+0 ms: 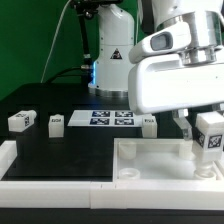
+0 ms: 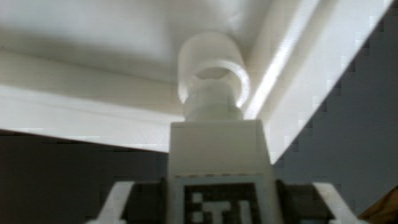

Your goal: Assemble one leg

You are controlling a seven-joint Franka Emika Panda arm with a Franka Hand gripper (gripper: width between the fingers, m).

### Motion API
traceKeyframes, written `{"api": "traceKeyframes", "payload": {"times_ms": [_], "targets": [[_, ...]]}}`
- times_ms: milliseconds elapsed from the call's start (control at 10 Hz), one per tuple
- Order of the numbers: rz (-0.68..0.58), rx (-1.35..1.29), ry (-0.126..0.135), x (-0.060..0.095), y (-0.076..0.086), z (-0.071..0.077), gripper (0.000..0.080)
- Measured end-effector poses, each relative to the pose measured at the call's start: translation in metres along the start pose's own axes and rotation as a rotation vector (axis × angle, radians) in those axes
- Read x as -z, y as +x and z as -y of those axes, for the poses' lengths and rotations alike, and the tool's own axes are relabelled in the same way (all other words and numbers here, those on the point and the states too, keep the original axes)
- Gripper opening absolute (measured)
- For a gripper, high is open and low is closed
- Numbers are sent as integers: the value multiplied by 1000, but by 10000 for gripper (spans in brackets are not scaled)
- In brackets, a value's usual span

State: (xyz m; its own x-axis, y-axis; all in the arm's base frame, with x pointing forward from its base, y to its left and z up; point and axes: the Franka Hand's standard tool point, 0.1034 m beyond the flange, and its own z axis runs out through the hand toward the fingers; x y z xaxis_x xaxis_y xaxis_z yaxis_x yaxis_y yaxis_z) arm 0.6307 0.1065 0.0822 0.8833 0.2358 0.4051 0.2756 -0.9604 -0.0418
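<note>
Well behind the held leg point(image 1: 211, 131), loose legs point(image 1: 56, 122) flank the marker board point(image 1: 112, 119)

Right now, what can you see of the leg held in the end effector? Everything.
The leg is a small white block, plastic by its look, with a black-and-white square tag on its face and a narrower rounded stub at its lower end. It hangs upright, clamped between the end effector fingers, at the exterior view's right, over a corner of the large white tray-like piece. Whether the stub touches that piece cannot be told.
</note>
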Motion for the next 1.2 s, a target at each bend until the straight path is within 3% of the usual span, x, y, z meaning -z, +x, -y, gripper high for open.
{"api": "traceKeyframes", "payload": {"times_ms": [600, 1000, 1200], "targets": [[1, 10, 5, -11, -8, 7, 290], [-123, 9, -30, -13, -10, 5, 290], [-128, 9, -31, -13, -10, 5, 290]]}}
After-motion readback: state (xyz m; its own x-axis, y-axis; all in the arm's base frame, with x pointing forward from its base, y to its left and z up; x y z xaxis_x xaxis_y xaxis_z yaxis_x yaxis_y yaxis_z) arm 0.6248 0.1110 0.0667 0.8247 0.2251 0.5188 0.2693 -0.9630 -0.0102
